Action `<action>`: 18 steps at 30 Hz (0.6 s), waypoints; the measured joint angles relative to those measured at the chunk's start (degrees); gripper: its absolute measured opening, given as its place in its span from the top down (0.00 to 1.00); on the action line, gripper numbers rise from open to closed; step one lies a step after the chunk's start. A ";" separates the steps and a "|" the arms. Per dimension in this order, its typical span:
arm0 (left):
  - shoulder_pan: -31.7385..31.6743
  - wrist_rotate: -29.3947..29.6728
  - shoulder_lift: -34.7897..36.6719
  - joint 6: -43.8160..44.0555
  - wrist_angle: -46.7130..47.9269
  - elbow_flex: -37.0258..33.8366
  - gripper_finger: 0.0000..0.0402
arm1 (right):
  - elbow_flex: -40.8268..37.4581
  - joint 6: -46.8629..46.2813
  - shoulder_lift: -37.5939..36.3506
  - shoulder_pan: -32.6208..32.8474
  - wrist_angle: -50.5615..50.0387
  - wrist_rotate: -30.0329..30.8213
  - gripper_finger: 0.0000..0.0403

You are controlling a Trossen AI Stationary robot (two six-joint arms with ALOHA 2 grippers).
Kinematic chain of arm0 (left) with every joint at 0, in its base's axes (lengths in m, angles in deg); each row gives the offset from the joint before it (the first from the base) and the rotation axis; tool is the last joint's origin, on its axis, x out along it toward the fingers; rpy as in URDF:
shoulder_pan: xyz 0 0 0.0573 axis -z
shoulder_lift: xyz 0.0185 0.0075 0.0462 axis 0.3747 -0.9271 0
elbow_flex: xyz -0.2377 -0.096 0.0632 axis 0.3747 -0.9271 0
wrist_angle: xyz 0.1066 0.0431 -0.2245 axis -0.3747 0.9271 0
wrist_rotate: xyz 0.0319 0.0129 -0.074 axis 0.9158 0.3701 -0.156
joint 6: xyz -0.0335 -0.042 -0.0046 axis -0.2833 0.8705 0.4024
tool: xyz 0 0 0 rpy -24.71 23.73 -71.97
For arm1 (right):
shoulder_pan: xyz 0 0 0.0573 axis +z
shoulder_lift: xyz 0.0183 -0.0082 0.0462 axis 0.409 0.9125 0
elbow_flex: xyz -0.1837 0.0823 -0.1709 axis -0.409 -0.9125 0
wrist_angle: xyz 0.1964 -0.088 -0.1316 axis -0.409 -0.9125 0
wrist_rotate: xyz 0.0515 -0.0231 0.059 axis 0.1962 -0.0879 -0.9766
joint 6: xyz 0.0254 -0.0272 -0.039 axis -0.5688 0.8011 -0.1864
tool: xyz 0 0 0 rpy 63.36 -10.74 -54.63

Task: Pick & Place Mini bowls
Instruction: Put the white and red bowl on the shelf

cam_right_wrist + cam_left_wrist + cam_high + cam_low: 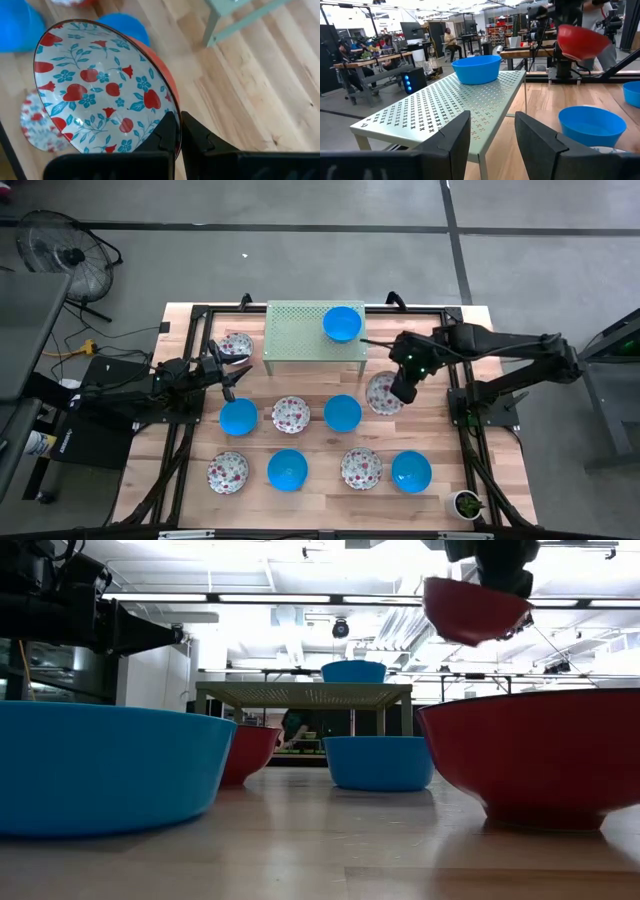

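Observation:
Several mini bowls lie on the wooden table in the high view, some blue (238, 417), some floral (291, 415). One blue bowl (342, 323) sits on top of the pale green rack (300, 338). My right gripper (403, 390) is to the right of the rack, shut on a floral bowl with a red outside (380, 393), which the low view shows lifted (475, 610). My left gripper (232, 380) is open beside a floral bowl (236, 346) at the rack's left end and holds nothing. In its wrist view the open fingers (492, 132) face the rack (445, 107). My right gripper (179, 125) holds the floral bowl by its rim (172, 107). It pinches the wall with one finger inside the bowl and one on the red outside. The fingers come from above. The bowl is lifted clear of the table and tilted.
A small potted plant (466, 503) stands at the table's near right corner. Black frame rails (470, 440) run along both sides of the table. A floor fan (60, 255) and a dark box (95, 410) stand off the table to the left.

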 joint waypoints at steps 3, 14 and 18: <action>0.00 0.14 0.00 -0.02 0.02 0.00 0.63 | 1.25 -0.77 0.13 0.00 0.69 1.48 1.00; 0.00 3.94 0.00 -0.01 -0.37 0.00 0.63 | 1.31 -4.84 2.06 0.12 15.40 2.03 1.00; 0.00 3.95 0.00 -0.02 -0.38 0.00 0.63 | 2.35 -5.50 5.61 -1.00 20.32 -0.19 1.00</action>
